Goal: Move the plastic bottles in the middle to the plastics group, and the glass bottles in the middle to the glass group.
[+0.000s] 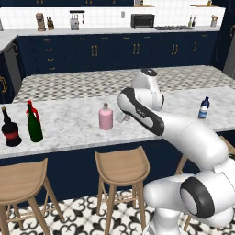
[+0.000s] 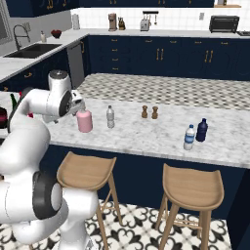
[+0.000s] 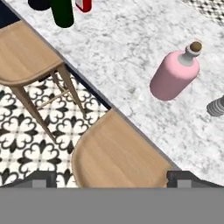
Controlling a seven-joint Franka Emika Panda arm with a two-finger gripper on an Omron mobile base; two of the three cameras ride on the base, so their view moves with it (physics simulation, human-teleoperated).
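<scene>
The gripper (image 3: 112, 177) hangs with its two dark fingertips (image 3: 41, 178) spread wide, at the far corners of the hand view, with nothing between them and nothing touched. Below it lie a wooden stool seat (image 3: 120, 153) and the near edge of the marble bench (image 3: 127, 57). In the base views the gripper itself is hard to make out, tucked behind the arm's wrist just beside the pink flask (image 1: 106, 117).

The pink flask stands upright on the bench near its front edge, brown stopper on top. Just beyond it, toward the blue-capped water bottle (image 2: 189, 137), stands the small slim grey-clear bottle (image 2: 111, 117), upright; in the hand view only a ribbed grey sliver of it shows at the edge. Farther from the flask on that side are two small brown shakers (image 2: 149, 112), and beside the water bottle a dark blue bottle (image 2: 202, 130).

On the flask's other side, well apart, stands the dark green wine bottle (image 1: 34, 124), close beside the squat black bottle with a red band (image 1: 10, 128). The red bottle (image 3: 83, 5) is mostly hidden behind the green one, cut off at the top of the hand view.
</scene>
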